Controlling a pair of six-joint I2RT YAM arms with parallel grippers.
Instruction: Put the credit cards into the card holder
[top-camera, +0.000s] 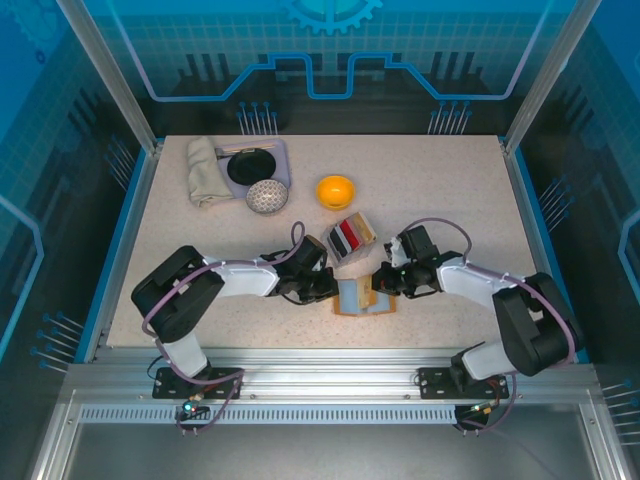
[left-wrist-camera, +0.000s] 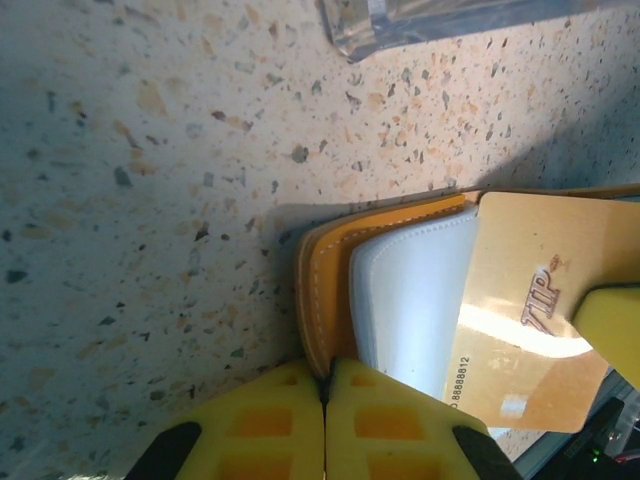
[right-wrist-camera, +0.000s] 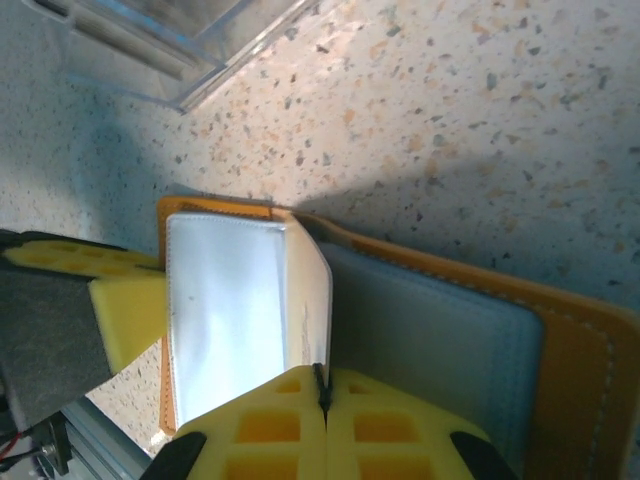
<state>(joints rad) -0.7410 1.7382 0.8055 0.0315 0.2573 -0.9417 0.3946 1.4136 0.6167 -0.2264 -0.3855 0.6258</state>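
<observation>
At table front, centre: speckled beige stone-look table (top-camera: 450, 200) bears the open tan-orange leather card holder (top-camera: 365, 297), flat between left gripper (top-camera: 322, 290) and right gripper (top-camera: 385, 282).
Overhead view alone: clear plastic slotted tray (top-camera: 368, 228) just behind the holder, with red, black and white stored cards (top-camera: 346, 238) standing in it. Small round orange bowl (top-camera: 335, 190) sits further back.
Left wrist view alone: beige credit card (left-wrist-camera: 530, 300) with "VIP" lettering lies across the holder's pale inner pocket (left-wrist-camera: 410, 300). Whether it is tucked in, cannot tell.
Right wrist view alone: grey pocket (right-wrist-camera: 430, 340) on the holder's other half, inside a stitched orange rim.
Left gripper: yellow pads pressed together, pinching the holder's orange edge.
Right gripper: pads closed, nipping the beige credit card's edge.
</observation>
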